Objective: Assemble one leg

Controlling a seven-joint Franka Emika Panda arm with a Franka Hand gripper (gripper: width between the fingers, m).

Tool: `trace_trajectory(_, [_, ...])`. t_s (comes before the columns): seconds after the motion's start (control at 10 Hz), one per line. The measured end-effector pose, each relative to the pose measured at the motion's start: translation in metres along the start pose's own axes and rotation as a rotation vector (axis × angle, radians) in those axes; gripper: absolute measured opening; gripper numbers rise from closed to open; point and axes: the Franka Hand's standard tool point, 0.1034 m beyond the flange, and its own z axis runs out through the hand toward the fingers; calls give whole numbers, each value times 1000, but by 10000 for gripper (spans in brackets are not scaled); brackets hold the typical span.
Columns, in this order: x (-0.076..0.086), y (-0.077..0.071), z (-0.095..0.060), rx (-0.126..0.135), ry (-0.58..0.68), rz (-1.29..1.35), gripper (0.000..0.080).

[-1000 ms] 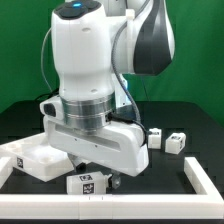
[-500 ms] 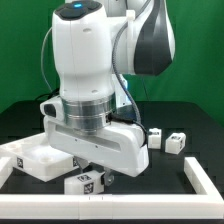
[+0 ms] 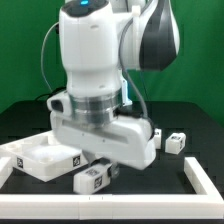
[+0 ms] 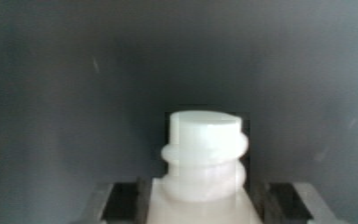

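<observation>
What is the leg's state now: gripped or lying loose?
Gripped: the wrist view shows the leg between the fingers of the gripper, peg end pointing out; the exterior view shows it tilted beneath the gripper.

exterior view faces arm (image 3: 95, 70); close wrist view shares the leg (image 4: 206, 150).

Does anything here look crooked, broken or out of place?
Only the leg held in the jaws: it sits tilted rather than level with the table. Nothing looks spilled or damaged.

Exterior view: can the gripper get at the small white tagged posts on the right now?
Probably not: its fingers clamp another small white plastic leg. Otherwise the way to those posts looks open.
</observation>
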Motion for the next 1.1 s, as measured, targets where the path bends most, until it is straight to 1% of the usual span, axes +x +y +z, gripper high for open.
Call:
trace_trajectory(0.1, [-19,4,-17,12,-7,5,286])
trace_trajectory(0.2, [-32,6,-27,20,-9,23,287])
trace_trajectory(0.3, [-39,4,-32,25,-6,59,287])
trace_trajectory(0.6, [-39,5,-28,21,-8,45,287])
trace_trajectory(0.7, [-41,4,-30,27,6,19,287])
trace_trajectory(0.8, [-60,10,-35,43,36,-36,287])
trace_trajectory(0.9, [-85,23,-35,53,59,-80,287])
trace_trajectory(1.0, [-107,33,-26,49,77,-90,287])
trace_trajectory(1.1, [-122,37,-17,49,103,-88,287])
